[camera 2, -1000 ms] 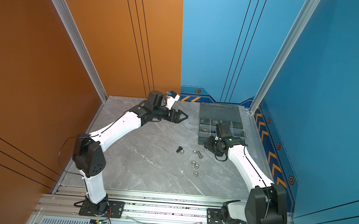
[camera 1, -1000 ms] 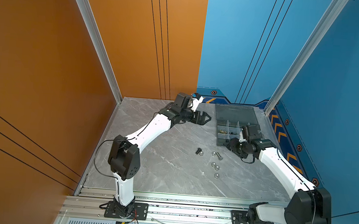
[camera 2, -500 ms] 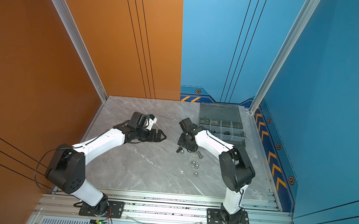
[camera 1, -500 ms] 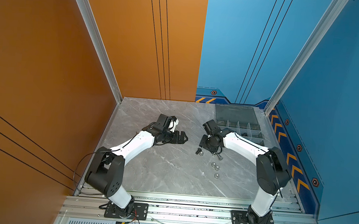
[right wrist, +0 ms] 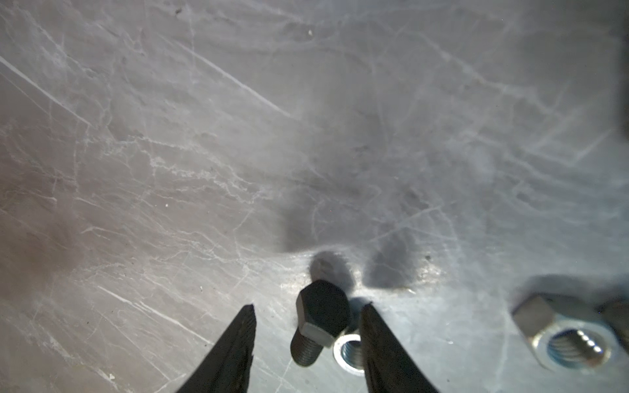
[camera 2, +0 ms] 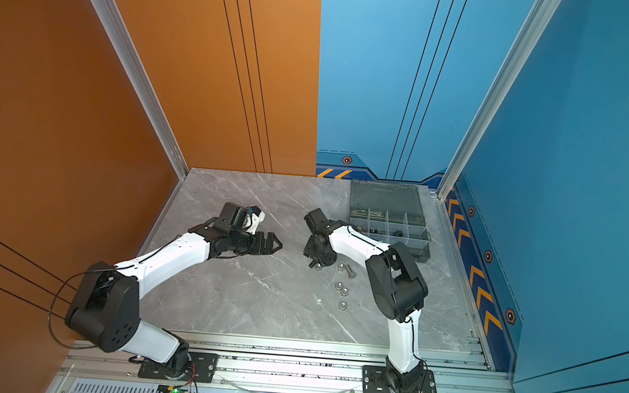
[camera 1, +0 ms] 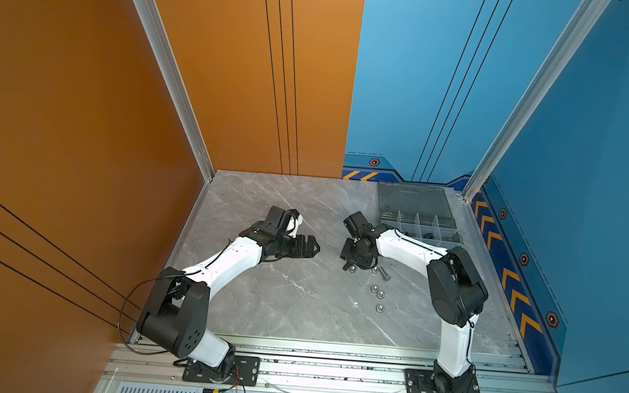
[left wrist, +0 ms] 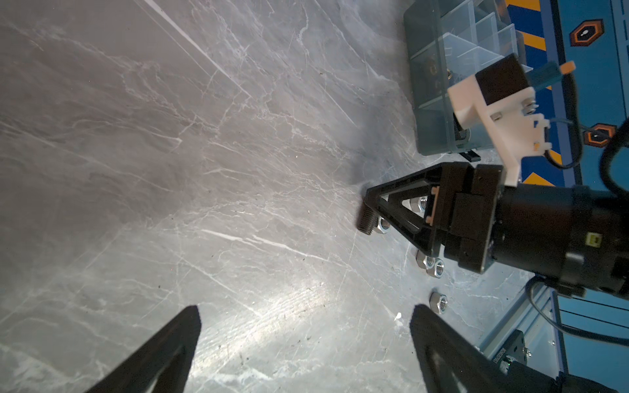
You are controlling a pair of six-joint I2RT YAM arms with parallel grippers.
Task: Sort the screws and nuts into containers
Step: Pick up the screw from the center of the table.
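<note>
Top view: black bolt is seen on the counter, directly under the right jaws. From the left jaws it lies at about 4 o'clock, well apart, so the right jaws are nearer. Organizer box is at about 2 o'clock from the bolt.
Left wrist: left jaws are spread wide, nothing held. The bolt's threaded end is seen just beside a silver nut.
Right wrist: right jaws are part-open astride the bolt, not yet closed on it. Long axis runs roughly along the fingers, head outward, threads toward the palm.
</note>
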